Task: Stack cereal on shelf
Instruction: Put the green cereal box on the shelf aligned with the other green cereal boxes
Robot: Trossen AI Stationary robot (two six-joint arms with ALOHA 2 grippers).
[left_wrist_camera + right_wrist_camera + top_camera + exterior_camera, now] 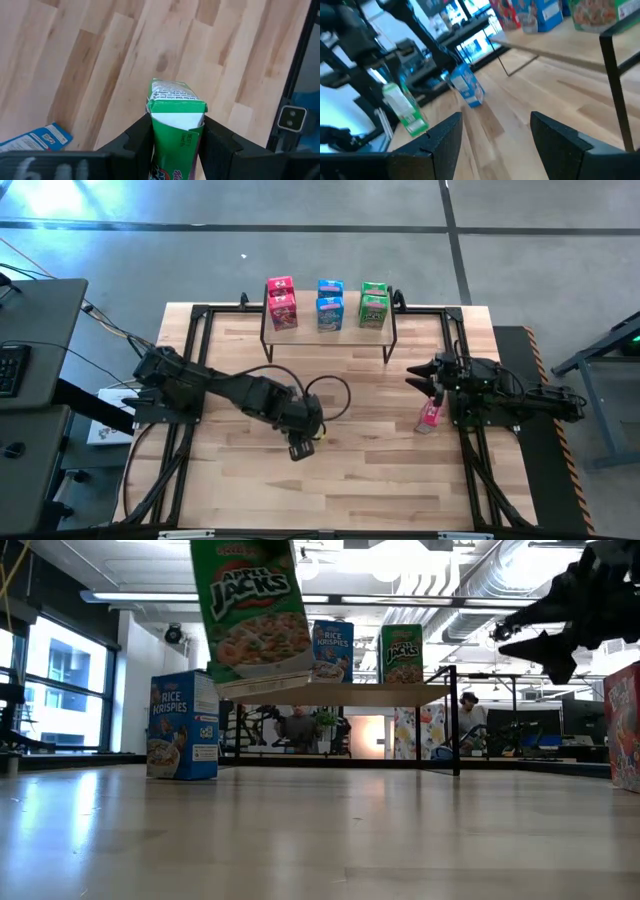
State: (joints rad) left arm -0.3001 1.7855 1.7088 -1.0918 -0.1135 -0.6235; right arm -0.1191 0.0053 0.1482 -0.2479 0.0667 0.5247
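Note:
My left gripper (302,447) is over the table's middle, shut on a green cereal box (250,610) that is in the air. A blue box (185,725) stands on its bottom on the table beside it; my left arm hides this box in the high view. A red-pink box (430,415) is on the table at the right. My right gripper (495,145) hovers open just beyond that box and touches nothing. The shelf (330,332) at the far edge carries red-pink (281,305), blue (330,305) and green (374,305) boxes in pairs, one behind the other. My left gripper pinches the green box (177,125) between its two fingers (137,137), one on each of two opposite sides. The fingers point down from above, and the box's lower end (177,97) sticks out past them. The box is lifted clear of the table and slightly tilted (262,680).
Black frame rails (460,380) run along the table's left and right sides. The shelf's black legs (392,345) stand at the far side. Bare wood (360,480) lies across the near half of the table. People (297,725) are in the room behind.

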